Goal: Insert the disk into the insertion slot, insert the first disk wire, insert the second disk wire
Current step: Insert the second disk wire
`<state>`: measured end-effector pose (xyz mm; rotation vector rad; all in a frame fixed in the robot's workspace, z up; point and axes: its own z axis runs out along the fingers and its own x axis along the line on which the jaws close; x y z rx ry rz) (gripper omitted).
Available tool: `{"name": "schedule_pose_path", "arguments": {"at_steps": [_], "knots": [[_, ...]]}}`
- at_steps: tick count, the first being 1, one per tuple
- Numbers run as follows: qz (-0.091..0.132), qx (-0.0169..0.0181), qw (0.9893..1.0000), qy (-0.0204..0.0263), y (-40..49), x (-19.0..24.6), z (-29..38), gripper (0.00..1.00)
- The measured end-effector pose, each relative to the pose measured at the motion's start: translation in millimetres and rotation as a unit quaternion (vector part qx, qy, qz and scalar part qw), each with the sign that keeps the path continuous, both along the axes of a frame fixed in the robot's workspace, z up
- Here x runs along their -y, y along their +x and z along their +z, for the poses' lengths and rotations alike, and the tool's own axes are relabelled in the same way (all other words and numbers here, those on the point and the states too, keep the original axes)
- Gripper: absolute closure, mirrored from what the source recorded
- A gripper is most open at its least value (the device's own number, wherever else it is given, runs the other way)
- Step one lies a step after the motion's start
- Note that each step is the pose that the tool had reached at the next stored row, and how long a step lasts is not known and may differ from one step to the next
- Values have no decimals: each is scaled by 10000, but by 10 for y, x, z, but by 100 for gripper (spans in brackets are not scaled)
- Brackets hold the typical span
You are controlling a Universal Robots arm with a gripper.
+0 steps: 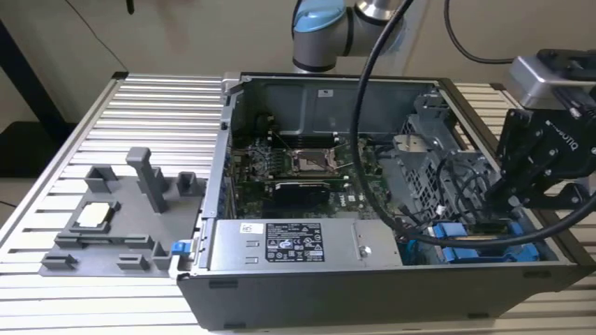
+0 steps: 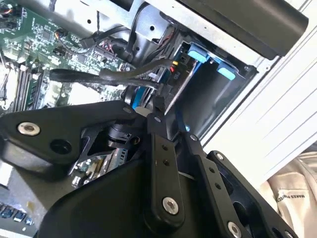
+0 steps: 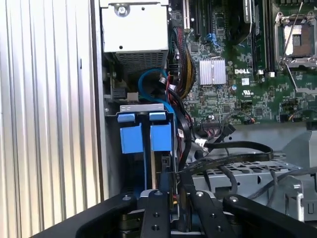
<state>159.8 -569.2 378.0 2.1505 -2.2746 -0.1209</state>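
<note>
The disk [image 3: 161, 138] sits in its bright blue carrier inside the insertion slot [image 3: 141, 107] of the grey drive cage, next to a second blue carrier [image 3: 131, 138]. In the exterior view the blue carriers [image 1: 465, 244] lie at the case's near corner on that view's right. My black gripper [image 1: 498, 216] reaches down into that corner. In both wrist views its fingers [image 3: 157, 208] are close together at the disk's end, and the gripper [image 2: 161, 111] appears shut on the plug of a black disk wire [image 3: 233, 146]. A blue wire [image 3: 148, 79] curls behind the cage.
The open computer case lies on a slatted metal table [image 1: 158, 112]. A grey labelled power-supply box [image 1: 293, 244] fills the case's near side, with the green motherboard [image 1: 298, 167] behind it. A grey fixture [image 1: 121, 223] stands on the exterior view's left. A thick black cable [image 1: 373, 139] hangs over the case.
</note>
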Motion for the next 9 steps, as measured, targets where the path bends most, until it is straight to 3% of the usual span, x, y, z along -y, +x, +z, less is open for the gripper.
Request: {"name": "schedule_pose_path", "arguments": {"at_steps": [4, 9], "knots": [[1, 2, 10000, -2, 0, 0, 156, 76], [1, 7, 10000, 0, 0, 0, 157, 76]]}}
